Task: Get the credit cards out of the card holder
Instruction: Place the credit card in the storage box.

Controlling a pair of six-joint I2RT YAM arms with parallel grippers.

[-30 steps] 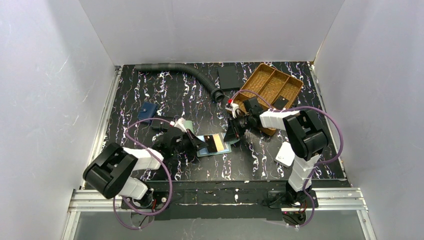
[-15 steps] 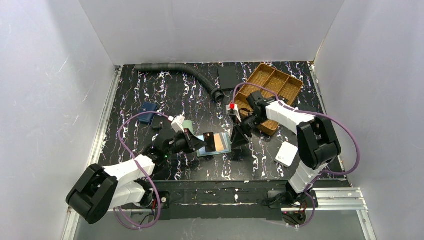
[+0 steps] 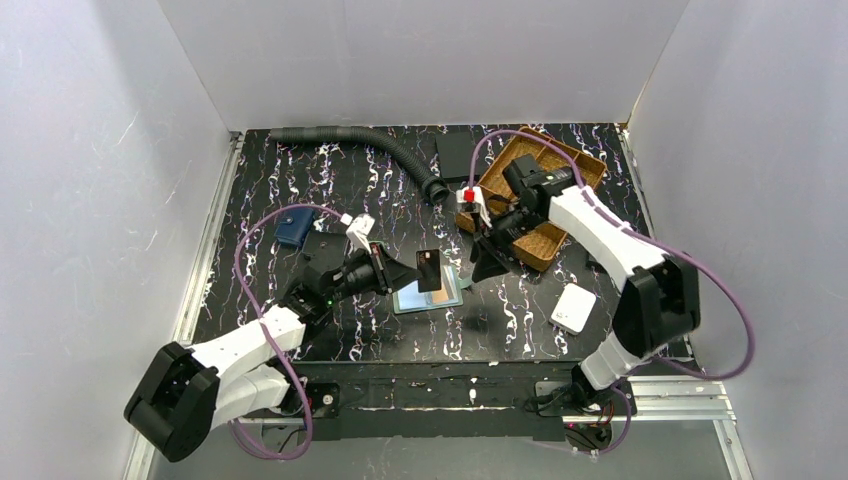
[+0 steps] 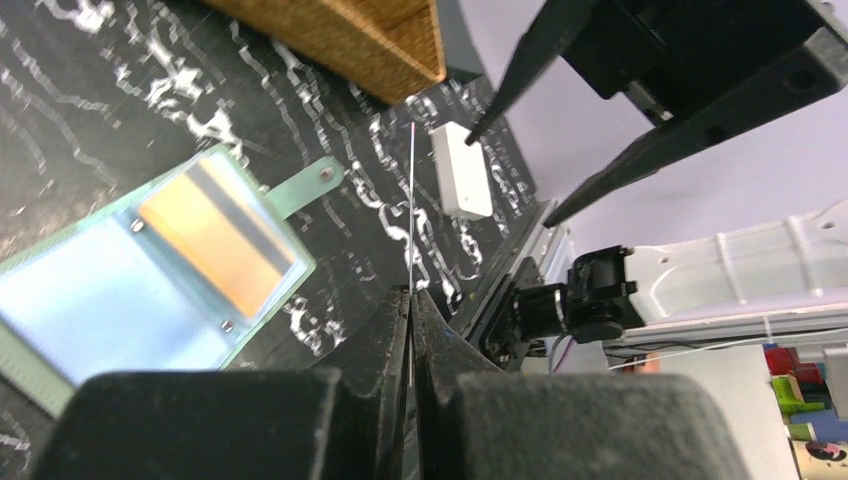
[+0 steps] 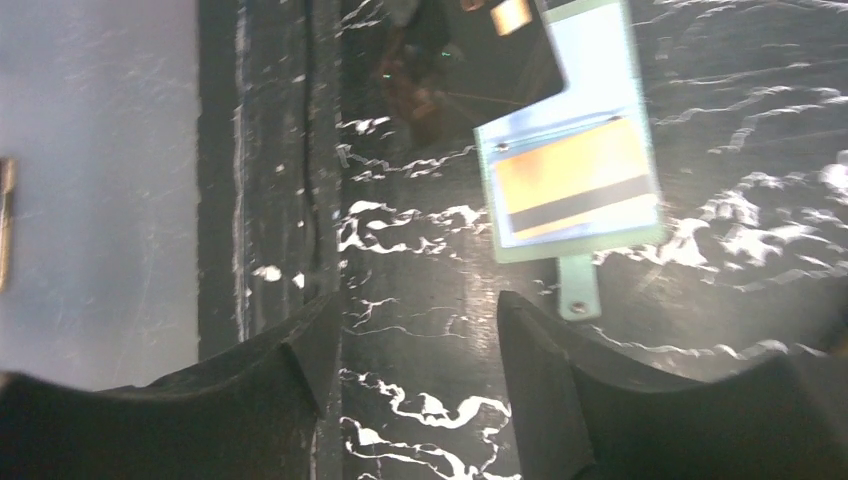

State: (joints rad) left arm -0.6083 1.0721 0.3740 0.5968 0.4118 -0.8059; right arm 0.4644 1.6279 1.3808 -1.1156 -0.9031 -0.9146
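In the top view the left gripper (image 3: 408,272) sits at 9 o'clock of the open card holder (image 3: 425,298). Its jaws are pressed together on the lower edge of the black card (image 3: 429,270), which stands upright above the holder. The left wrist view shows that card edge-on, a thin line rising from the pinch.

The tan card (image 5: 573,190) lies flat in the pocket on the side of the snap tab (image 5: 574,291). In the right wrist view its long axis and dark stripe run roughly 9 to 3.

The right gripper (image 3: 484,266) hovers at the holder's 2 o'clock in the top view, jaws spread and empty. From its own camera the tan card lies toward 1 o'clock of the gap between the fingers. The right arm looks the freer and nearer one for that card.
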